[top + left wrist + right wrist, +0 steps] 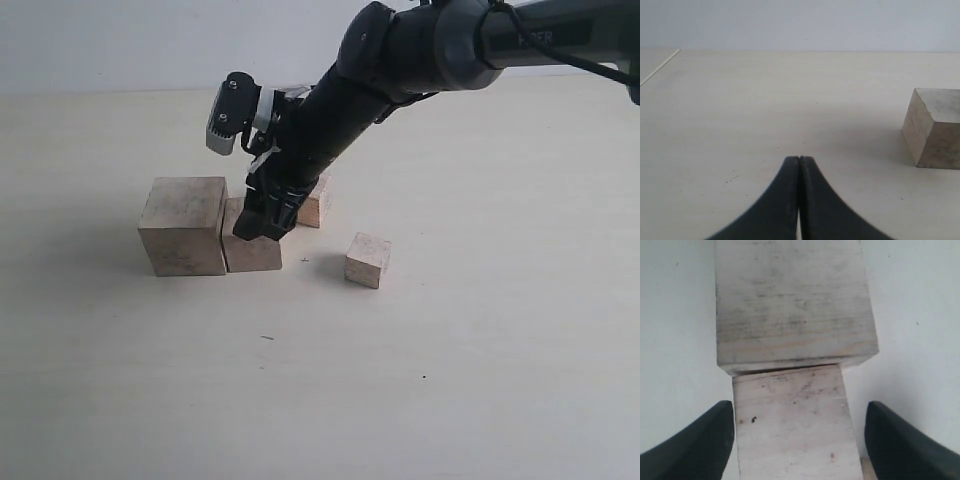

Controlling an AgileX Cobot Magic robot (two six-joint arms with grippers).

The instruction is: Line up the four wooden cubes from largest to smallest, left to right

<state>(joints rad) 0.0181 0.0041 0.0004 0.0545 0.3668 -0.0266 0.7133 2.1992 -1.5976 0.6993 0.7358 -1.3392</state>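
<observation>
A: Nearest thing?
B: Small cube (367, 259), alone on the surface (470, 380). It's right of the large cube (183, 225) and a bit nearer the camera, touching nothing.
A: The large cube itself?
B: Upright, flat on the surface, leftmost of the four.
A: Beside it?
B: Second cube (250, 256), pressed against the large cube's right face and lower than it.
A: Right tool?
B: Right tool (262, 225) is down at the top of the second cube, just right of the large cube. It's closed on the second cube. The wrist view shows the fingers (700, 445) spread either side of that cube, with a sliver of surface visible beside one of them. Gripped.
A: Further back?
B: Fourth cube (318, 206), behind and right of the large cube, partly hidden by the right arm (400, 60). Can't rank its size against the small cube.
A: Left tool?
B: Left tool (799, 167) shows only in its own wrist view. It's clenched, fingers tip to tip, nothing between them. It's over bare surface, well apart from the large cube, which shows ahead of it.
</observation>
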